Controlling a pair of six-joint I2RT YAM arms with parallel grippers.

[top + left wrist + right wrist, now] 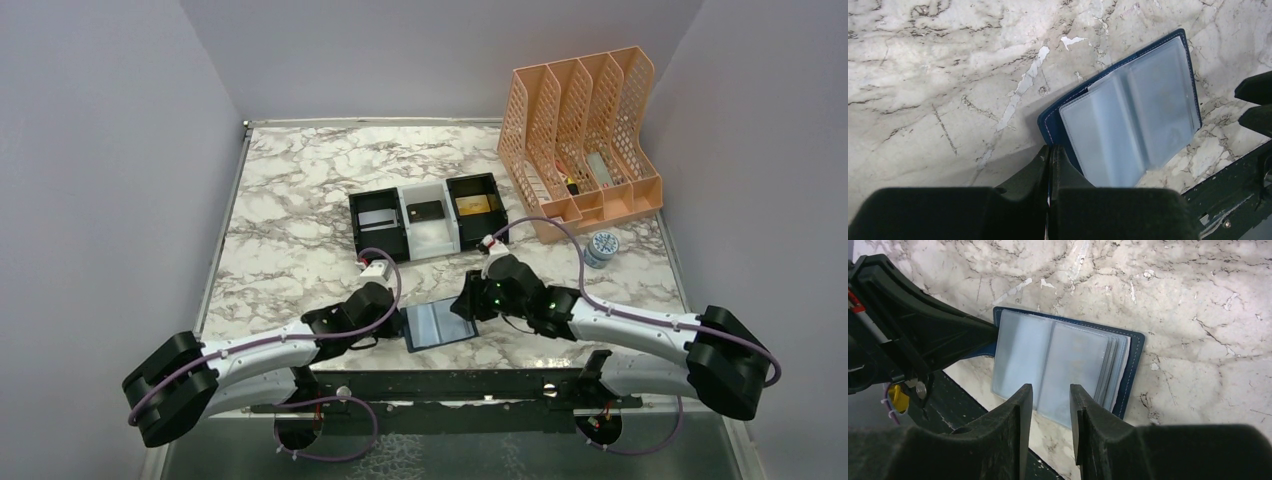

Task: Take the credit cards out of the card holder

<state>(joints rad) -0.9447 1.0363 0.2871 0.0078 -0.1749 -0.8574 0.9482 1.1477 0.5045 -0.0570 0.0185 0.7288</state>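
Note:
The navy card holder (440,323) lies open on the marble near the front edge, its pale blue-grey pockets (1128,115) facing up. I see no card in the pockets (1063,360). My left gripper (1050,150) is shut on the holder's left edge. My right gripper (1050,390) hovers open just over the holder's near-right side (468,305), nothing between its fingers. A silver-grey credit card (378,217), a dark one (425,211) and a gold one (475,205) lie in separate compartments of the tray.
The black-and-white three-compartment tray (403,222) stands mid-table behind the holder. A tall peach file rack (585,140) is at the back right, with a small round blue-white tin (601,247) in front of it. A dark rail (450,385) runs along the near table edge.

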